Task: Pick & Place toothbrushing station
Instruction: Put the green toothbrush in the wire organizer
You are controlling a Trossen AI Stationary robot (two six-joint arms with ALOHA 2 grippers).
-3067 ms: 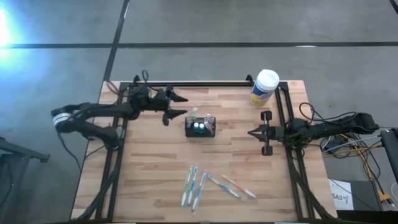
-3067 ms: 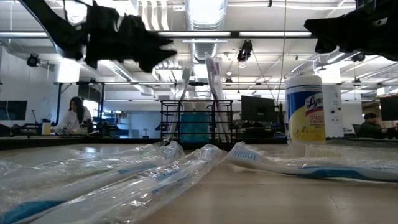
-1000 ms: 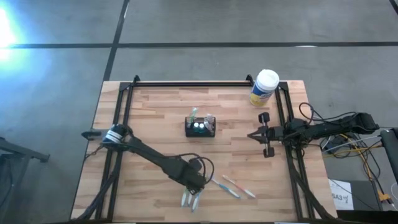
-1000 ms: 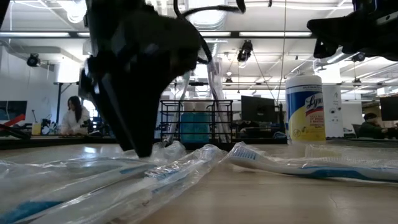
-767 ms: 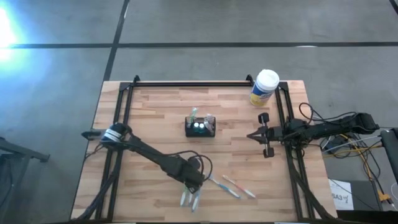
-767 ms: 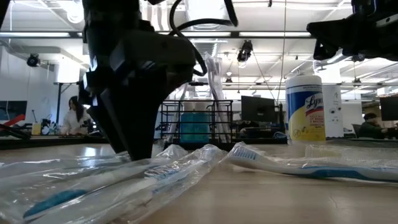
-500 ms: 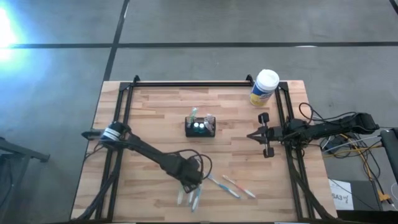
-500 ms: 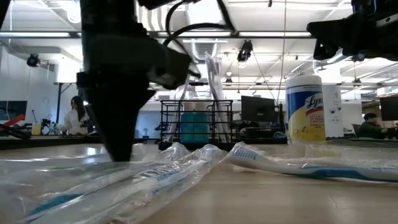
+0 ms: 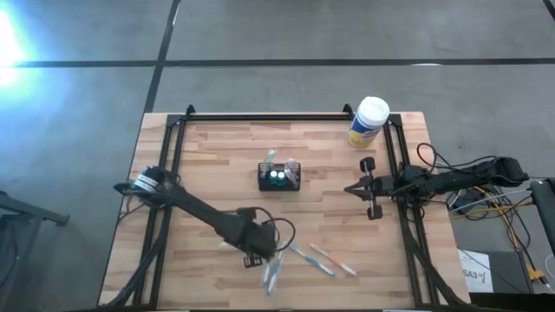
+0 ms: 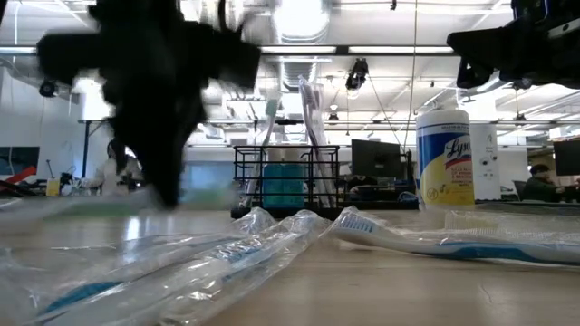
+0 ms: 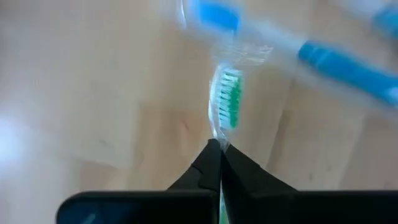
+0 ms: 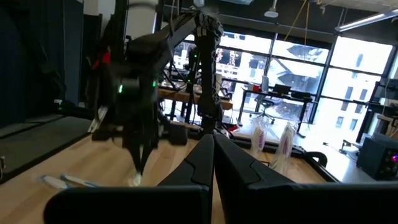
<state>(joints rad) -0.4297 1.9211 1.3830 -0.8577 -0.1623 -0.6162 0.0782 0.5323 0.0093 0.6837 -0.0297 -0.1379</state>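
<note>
We read the left gripper (image 11: pixel 219 155) as pinched shut on 1 wrapped green-bristled toothbrush (image 11: pixel 229 106), presumably bound for the wire-mesh caddy (image 9: pixel 279 176); right gripper (image 12: pixel 210 146) closed, idle.

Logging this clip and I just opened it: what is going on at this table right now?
The left gripper is shut on a plastic-wrapped green-bristled toothbrush, near the front of the wooden table, beside the other wrapped blue toothbrushes. The small black wire-mesh caddy stands at the table's middle with a few toothbrushes upright in it. The right gripper waits, shut, at the right edge, near the yellow canister with a white lid.
</note>
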